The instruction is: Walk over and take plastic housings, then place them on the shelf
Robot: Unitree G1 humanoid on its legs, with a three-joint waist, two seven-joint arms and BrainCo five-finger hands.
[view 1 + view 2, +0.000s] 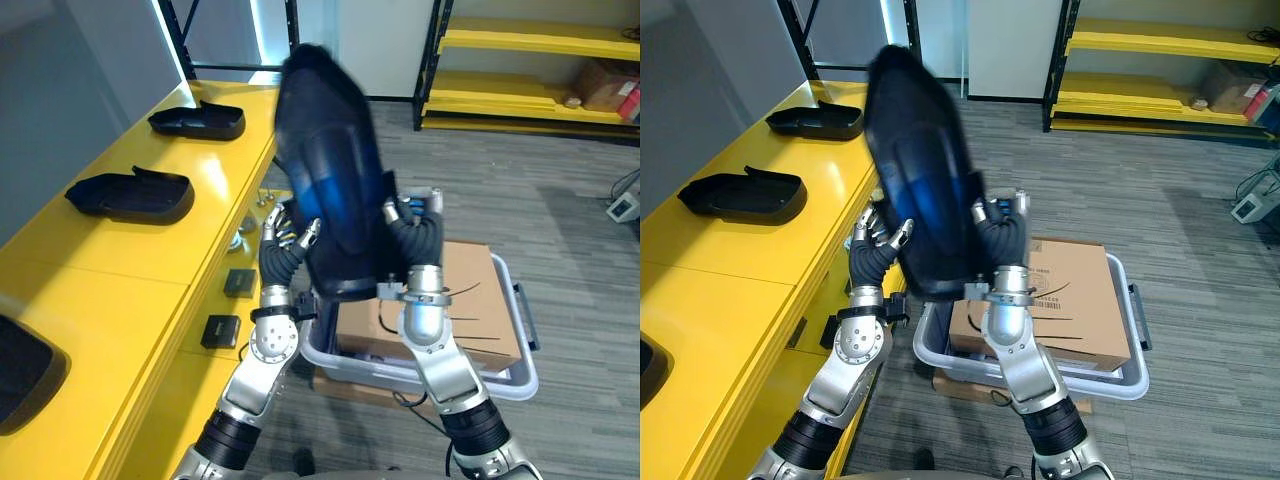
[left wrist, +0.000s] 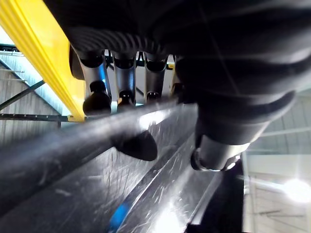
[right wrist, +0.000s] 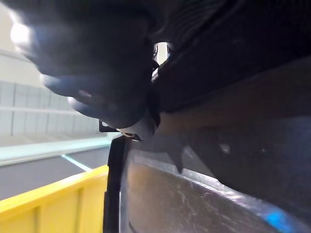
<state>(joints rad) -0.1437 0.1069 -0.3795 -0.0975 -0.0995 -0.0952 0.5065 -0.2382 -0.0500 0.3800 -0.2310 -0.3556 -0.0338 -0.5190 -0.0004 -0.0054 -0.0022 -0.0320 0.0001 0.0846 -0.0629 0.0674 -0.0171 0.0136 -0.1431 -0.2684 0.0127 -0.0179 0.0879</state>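
Both hands are up, holding a big black housing (image 1: 330, 170) upright between them, in the air over the bin (image 1: 522, 383).

Left hand (image 1: 285, 235): on the housing's left edge, fingers (image 2: 97, 92) in a row on one side of the rim and thumb on the other, still part open and closing.

Right hand (image 1: 410, 230): on the right edge, thumb (image 3: 112, 107) pressed on the rim and fingers wrapped round the side, gripping it.

The grey bin sits on the floor right of the yellow shelf (image 1: 150, 260), with a cardboard box (image 1: 470, 290) inside.

Shelf top carries two more black housings, one far (image 1: 197, 120) and one mid (image 1: 130, 195), well apart. A third dark one (image 1: 25, 370) is at the near left edge, cut off.

Yellow rack (image 1: 540, 40) stands far right.
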